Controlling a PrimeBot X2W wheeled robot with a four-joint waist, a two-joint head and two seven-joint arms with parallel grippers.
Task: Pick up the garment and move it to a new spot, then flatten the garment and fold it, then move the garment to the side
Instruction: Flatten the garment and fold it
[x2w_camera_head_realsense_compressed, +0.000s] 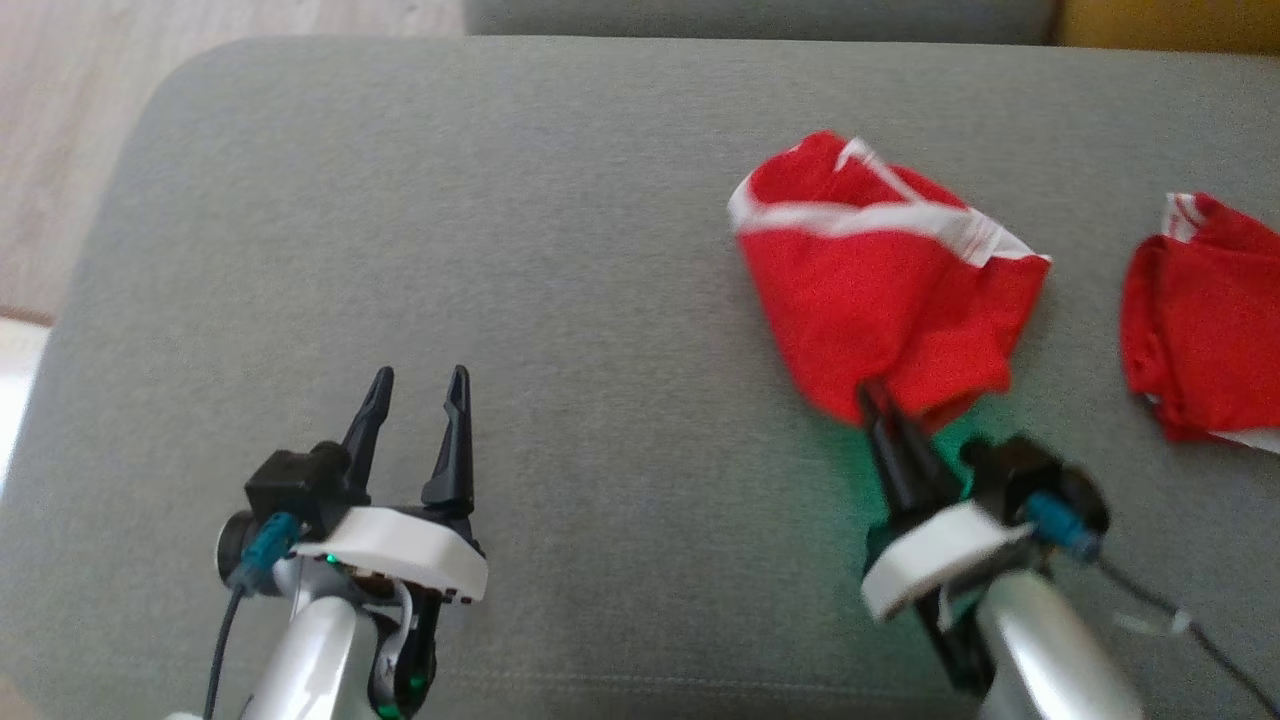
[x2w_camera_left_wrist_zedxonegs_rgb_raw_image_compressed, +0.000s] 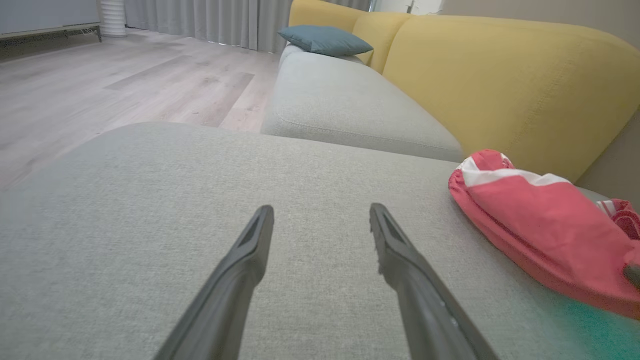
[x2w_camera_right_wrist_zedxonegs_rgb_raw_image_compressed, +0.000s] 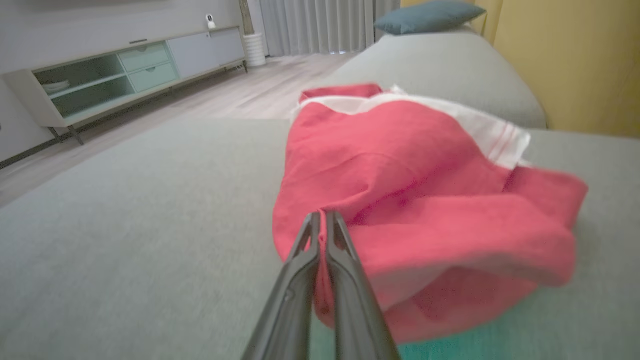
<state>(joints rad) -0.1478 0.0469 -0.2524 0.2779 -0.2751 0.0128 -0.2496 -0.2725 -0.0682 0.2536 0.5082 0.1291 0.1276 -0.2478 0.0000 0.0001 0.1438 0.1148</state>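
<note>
A bunched red garment (x2w_camera_head_realsense_compressed: 880, 280) with white trim lies on the grey cushion (x2w_camera_head_realsense_compressed: 500, 250), right of centre. My right gripper (x2w_camera_head_realsense_compressed: 872, 395) is shut on its near edge, and the cloth drapes away from the pinch. The right wrist view shows the two fingers (x2w_camera_right_wrist_zedxonegs_rgb_raw_image_compressed: 345, 250) pressed together with red garment (x2w_camera_right_wrist_zedxonegs_rgb_raw_image_compressed: 415, 200) fabric caught between them. My left gripper (x2w_camera_head_realsense_compressed: 418, 385) hovers open over bare cushion at the lower left, well apart from the cloth. In the left wrist view its fingers (x2w_camera_left_wrist_zedxonegs_rgb_raw_image_compressed: 250, 250) are spread, with the garment (x2w_camera_left_wrist_zedxonegs_rgb_raw_image_compressed: 540, 225) at the right.
A second red cloth (x2w_camera_head_realsense_compressed: 1200, 320) lies at the cushion's right edge. Wooden floor (x2w_camera_head_realsense_compressed: 80, 100) lies beyond the cushion's left side. A yellow sofa back (x2w_camera_left_wrist_zedxonegs_rgb_raw_image_compressed: 500, 85), another grey seat (x2w_camera_left_wrist_zedxonegs_rgb_raw_image_compressed: 350, 110) and a blue pillow (x2w_camera_left_wrist_zedxonegs_rgb_raw_image_compressed: 325, 40) stand beyond. Bare cushion spreads across the left and centre.
</note>
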